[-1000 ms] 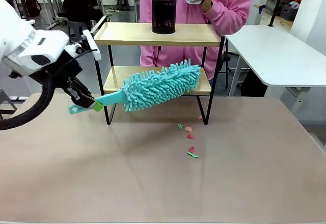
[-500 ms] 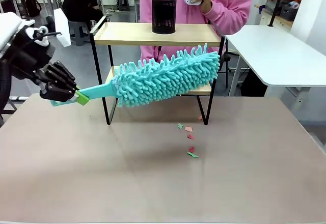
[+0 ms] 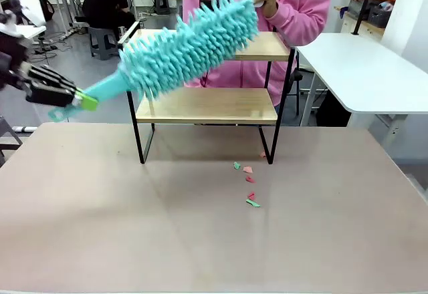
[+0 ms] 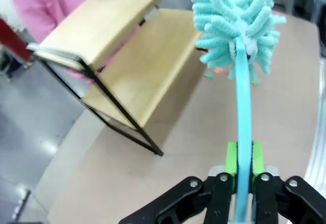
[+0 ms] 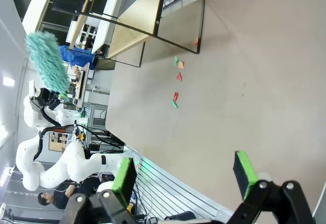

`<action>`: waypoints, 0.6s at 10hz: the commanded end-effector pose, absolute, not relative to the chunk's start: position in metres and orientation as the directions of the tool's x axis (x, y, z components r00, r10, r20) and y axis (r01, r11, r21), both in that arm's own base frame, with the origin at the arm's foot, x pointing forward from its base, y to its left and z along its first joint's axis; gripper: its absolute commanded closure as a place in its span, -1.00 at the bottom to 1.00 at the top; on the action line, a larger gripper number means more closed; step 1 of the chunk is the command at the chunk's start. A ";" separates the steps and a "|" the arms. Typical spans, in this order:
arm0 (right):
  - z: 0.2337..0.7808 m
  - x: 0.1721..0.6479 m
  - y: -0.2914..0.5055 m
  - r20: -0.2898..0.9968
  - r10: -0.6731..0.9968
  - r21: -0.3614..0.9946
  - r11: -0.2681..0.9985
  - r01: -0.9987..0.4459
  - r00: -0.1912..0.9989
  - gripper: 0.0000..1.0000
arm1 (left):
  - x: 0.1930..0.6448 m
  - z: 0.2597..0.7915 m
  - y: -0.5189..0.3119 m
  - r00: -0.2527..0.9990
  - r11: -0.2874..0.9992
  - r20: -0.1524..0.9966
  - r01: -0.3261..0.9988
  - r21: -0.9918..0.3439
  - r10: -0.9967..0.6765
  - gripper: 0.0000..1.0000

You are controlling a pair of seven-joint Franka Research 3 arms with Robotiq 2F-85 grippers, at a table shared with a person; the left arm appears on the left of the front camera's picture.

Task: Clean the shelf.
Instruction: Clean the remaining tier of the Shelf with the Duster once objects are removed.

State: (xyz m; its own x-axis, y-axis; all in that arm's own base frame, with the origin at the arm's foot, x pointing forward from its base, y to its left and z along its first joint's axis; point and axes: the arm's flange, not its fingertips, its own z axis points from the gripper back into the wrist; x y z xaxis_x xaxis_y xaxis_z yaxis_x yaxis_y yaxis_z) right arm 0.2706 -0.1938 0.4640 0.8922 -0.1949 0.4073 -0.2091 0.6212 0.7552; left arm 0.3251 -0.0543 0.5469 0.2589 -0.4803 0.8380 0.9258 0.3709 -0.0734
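The black two-finger left gripper (image 3: pixel 79 99) sits at nine o'clock in the front view, fingers aimed toward three o'clock and slightly downward — its green pads (image 4: pixel 232 158) pinched tight on a flat teal duster handle (image 4: pixel 243 107). The black right gripper (image 5: pixel 184 175) rises from six o'clock in its wrist view — jaws spread wide, holding nothing.

Black left claw (image 3: pixel 83 100), 2 green pads (image 4: pixel 232 158); person's pink sleeve (image 3: pixel 301 17).

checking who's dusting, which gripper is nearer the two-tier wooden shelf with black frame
Left: left gripper sits left of the shelf, holding a teal fluffy duster; right gripper hangs open, far back from it.
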 end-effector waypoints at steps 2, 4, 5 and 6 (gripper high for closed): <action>0.464 0.272 -0.193 0.435 -0.194 0.756 0.610 -0.240 0.879 -1.00 | 0.271 0.499 -0.014 0.202 0.438 0.949 0.895 -0.078 -0.242 0.74; 0.464 0.272 -0.193 0.435 -0.194 0.756 0.610 -0.240 0.879 -1.00 | 0.271 0.489 0.016 0.224 0.449 0.967 0.881 -0.150 -0.117 0.74; 0.464 0.272 -0.193 0.435 -0.194 0.756 0.610 -0.240 0.879 -1.00 | 0.272 0.485 0.027 0.269 0.504 0.961 0.840 -0.201 -0.065 0.74; 0.464 0.272 -0.193 0.435 -0.194 0.756 0.610 -0.240 0.879 -1.00 | 0.274 0.483 0.036 0.387 0.614 0.922 0.727 -0.309 0.006 0.74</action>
